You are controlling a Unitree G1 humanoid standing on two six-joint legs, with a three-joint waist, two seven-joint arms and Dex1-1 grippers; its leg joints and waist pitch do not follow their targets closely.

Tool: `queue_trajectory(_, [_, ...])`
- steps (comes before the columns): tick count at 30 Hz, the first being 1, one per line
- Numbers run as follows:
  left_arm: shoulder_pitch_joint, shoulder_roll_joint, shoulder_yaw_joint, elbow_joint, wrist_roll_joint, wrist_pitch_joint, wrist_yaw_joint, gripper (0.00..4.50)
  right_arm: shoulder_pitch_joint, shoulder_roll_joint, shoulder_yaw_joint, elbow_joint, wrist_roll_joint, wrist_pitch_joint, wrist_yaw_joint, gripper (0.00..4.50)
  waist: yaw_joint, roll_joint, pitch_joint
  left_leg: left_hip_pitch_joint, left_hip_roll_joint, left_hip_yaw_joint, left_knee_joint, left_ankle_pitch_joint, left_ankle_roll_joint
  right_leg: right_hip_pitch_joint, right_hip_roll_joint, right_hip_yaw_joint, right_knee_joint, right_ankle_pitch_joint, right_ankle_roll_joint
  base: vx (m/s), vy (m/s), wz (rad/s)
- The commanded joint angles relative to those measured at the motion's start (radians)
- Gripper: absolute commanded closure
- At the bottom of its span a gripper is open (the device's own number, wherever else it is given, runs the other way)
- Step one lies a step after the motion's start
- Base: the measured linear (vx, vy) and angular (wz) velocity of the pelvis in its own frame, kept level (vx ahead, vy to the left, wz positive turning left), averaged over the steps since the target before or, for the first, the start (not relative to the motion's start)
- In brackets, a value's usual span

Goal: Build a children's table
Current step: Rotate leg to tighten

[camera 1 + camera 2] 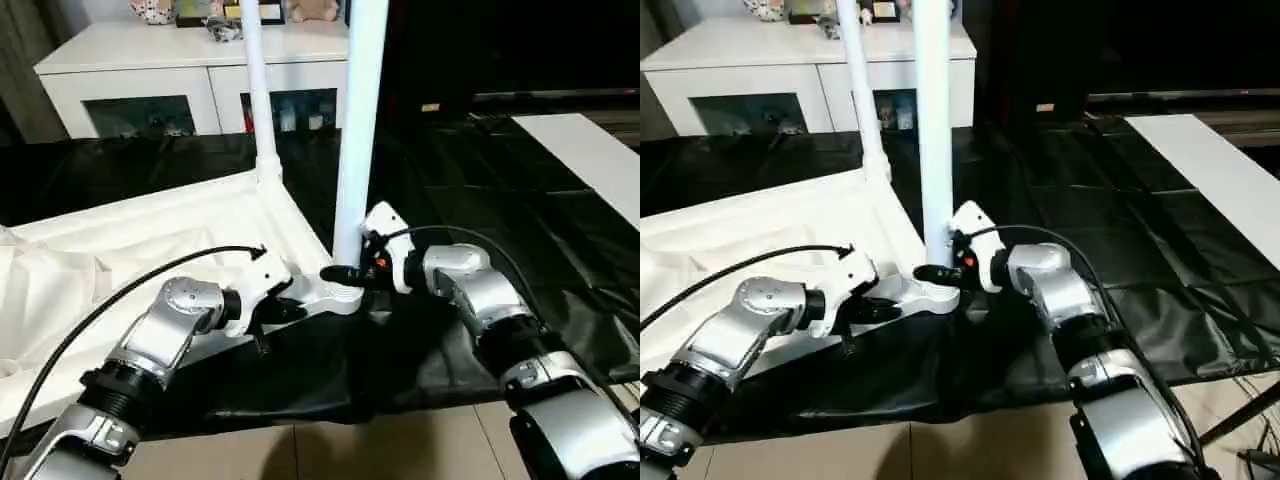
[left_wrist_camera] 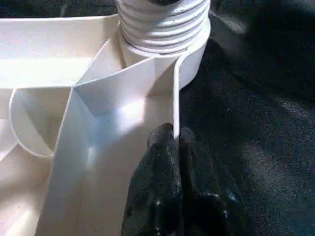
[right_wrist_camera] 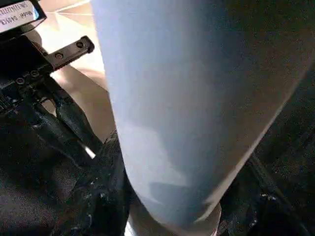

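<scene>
I see the white plastic rectangular tabletop (image 1: pixel 150 240) lying underside up on a black plastic sheet (image 1: pixel 500 200), with crumpled white wrapping (image 1: pixel 40 290) over its far-left part. My left gripper (image 1: pixel 275 310) sits at the tabletop's near edge, just left of the near corner socket (image 1: pixel 335 292); in the left wrist view its two black fingers (image 2: pixel 167 172) are pressed together on the thin white side wall (image 2: pixel 175 98) of the tabletop, one either side of it. A long tapered white tube leg (image 1: pixel 358 130) stands upright in that near corner socket, threaded base visible in the left wrist view. A second, thinner-looking white tube leg (image 1: pixel 255 80) stands upright in the far corner socket, behind the near one. My right gripper (image 1: pixel 340 274) is at the near leg's base just above the socket, coming in from the right, fingers (image 3: pixel 98 196) clamped on either side of the tube. Beyond the tabletop, a white glass-door cabinet (image 1: pixel 150 85) stands against the wall. A flat white board (image 1: pixel 590 150) lies on the sheet well right of the tabletop.
</scene>
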Motion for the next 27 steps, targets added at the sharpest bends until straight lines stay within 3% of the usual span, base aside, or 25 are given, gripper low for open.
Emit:
queue_trajectory(1, [-0.029,0.036,0.039,0.000,0.018,-0.006,0.023,4.50,0.062,-0.010,0.075,0.105,-0.068,0.067,0.059,2.58,-0.002,0.000,-0.057,0.009,-0.016,0.012,-0.074,-0.461,0.035,0.037,-0.035,0.017,-0.093,-0.581,-0.093,0.000,0.000,0.00])
queue_trajectory(7, [-0.034,0.043,0.038,0.009,0.018,-0.009,0.010,4.50,0.067,0.000,0.078,0.127,-0.081,0.051,0.046,2.58,-0.009,-0.002,-0.057,0.010,-0.016,0.010,-0.075,-0.484,0.035,0.035,-0.034,0.015,-0.095,-0.589,-0.091,0.000,0.000,0.00])
queue_trajectory(13, [-0.038,0.056,0.052,0.029,0.017,-0.011,0.017,4.50,0.060,0.018,0.054,0.148,-0.082,0.025,-0.043,2.58,-0.017,-0.004,-0.051,0.017,-0.019,0.007,-0.071,-0.518,0.031,0.027,-0.034,0.001,-0.110,-0.660,-0.054,0.000,0.000,0.00])
queue_trajectory(15, [-0.038,0.058,0.058,0.040,0.021,-0.007,0.028,4.50,0.062,0.028,0.039,0.145,-0.078,0.024,-0.085,2.58,-0.024,-0.004,-0.047,0.022,-0.022,0.006,-0.068,-0.545,0.027,0.022,-0.032,-0.010,-0.121,-0.698,-0.031,0.000,0.000,0.00])
queue_trajectory(16, [-0.042,0.051,0.068,0.058,0.026,0.007,0.062,4.50,0.064,0.045,0.013,0.142,-0.071,0.029,-0.150,2.58,-0.033,-0.013,-0.043,0.018,-0.024,0.002,-0.066,-0.564,0.023,0.027,-0.029,-0.026,-0.133,-0.734,0.002,0.000,0.000,0.00])
queue_trajectory(17, [-0.051,0.032,0.080,0.079,0.032,0.027,0.112,4.50,0.062,0.067,-0.020,0.149,-0.058,0.037,-0.223,2.58,-0.042,0.001,-0.039,0.030,-0.023,-0.004,-0.065,-0.605,0.018,0.027,-0.026,-0.049,-0.148,-0.754,0.027,0.000,0.000,0.00])
queue_trajectory(18, [-0.052,0.029,0.082,0.082,0.032,0.030,0.119,4.50,0.061,0.070,-0.024,0.150,-0.056,0.039,-0.232,2.58,-0.050,0.008,-0.034,0.035,-0.016,-0.007,-0.069,-0.642,0.020,0.029,-0.019,-0.065,-0.156,-0.746,0.033,0.000,0.000,0.00])
queue_trajectory(19, [-0.057,0.016,0.088,0.092,0.035,0.044,0.148,4.50,0.059,0.083,-0.044,0.155,-0.047,0.045,-0.274,2.59,-0.055,0.031,-0.028,0.015,0.021,-0.028,-0.117,-0.792,0.015,0.073,-0.005,-0.086,-0.096,-0.613,0.006,-0.080,-0.010,-0.03])
queue_trajectory(20, [-0.066,-0.008,0.100,0.104,0.034,0.068,0.191,4.50,0.057,0.099,-0.065,0.162,-0.037,0.055,-0.323,2.59,0.004,0.023,-0.036,-0.064,0.078,-0.036,-0.193,-0.876,0.013,0.138,-0.019,0.010,0.113,-0.268,-0.055,-0.127,-0.054,-0.03])
queue_trajectory(21, [-0.077,-0.039,0.112,0.118,0.031,0.104,0.239,4.50,0.055,0.118,-0.083,0.169,-0.030,0.068,-0.379,2.59,0.030,0.035,-0.025,-0.062,0.081,-0.007,-0.231,-0.909,0.020,0.123,-0.001,0.020,0.155,-0.245,-0.060,-0.127,-0.054,-0.03])
queue_trajectory(22, [-0.085,-0.058,0.115,0.128,0.033,0.122,0.266,4.50,0.053,0.130,-0.093,0.178,-0.026,0.072,-0.412,2.59,0.071,-0.005,-0.026,-0.007,0.042,0.042,-0.192,-0.785,0.010,0.072,0.010,0.074,0.120,-0.553,-0.025,-0.070,-0.135,0.18])
queue_trajectory(23, [-0.123,-0.139,0.119,0.176,0.040,0.184,0.368,4.50,0.044,0.179,-0.118,0.225,-0.021,0.083,-0.554,2.59,0.016,-0.084,0.020,0.237,-0.096,0.065,0.208,-0.446,-0.021,-0.246,-0.017,-0.014,-0.261,-1.310,0.083,-0.006,-0.117,0.11])
queue_trajectory(24, [-0.128,-0.150,0.119,0.183,0.042,0.188,0.380,4.50,0.042,0.185,-0.119,0.232,-0.022,0.083,-0.573,2.59,0.001,-0.070,0.003,0.175,-0.102,0.035,0.208,-0.355,0.009,-0.194,-0.063,0.024,-0.216,-1.365,0.070,-0.006,-0.117,0.11])
queue_trajectory(25, [-0.140,-0.174,0.113,0.198,0.049,0.190,0.405,4.50,0.036,0.201,-0.123,0.249,-0.021,0.077,-0.608,2.59,-0.012,-0.061,-0.021,0.104,-0.052,0.007,0.113,-0.457,0.030,-0.025,-0.128,-0.016,-0.158,-1.185,0.110,-0.009,0.080,-0.32])
queue_trajectory(26, [-0.149,-0.191,0.109,0.209,0.054,0.192,0.423,4.50,0.032,0.213,-0.127,0.260,-0.020,0.073,-0.631,2.59,-0.033,-0.022,-0.033,0.101,-0.017,-0.012,0.024,-0.615,0.027,0.019,-0.067,-0.099,-0.122,-0.844,0.129,-0.027,0.117,-0.30])
queue_trajectory(27, [-0.161,-0.214,0.100,0.221,0.063,0.193,0.445,4.50,0.027,0.230,-0.131,0.277,-0.025,0.063,-0.675,2.59,-0.020,-0.008,-0.042,0.045,0.032,-0.044,-0.042,-0.697,0.053,0.081,-0.057,-0.059,-0.003,-0.600,0.086,-0.027,0.117,-0.30])
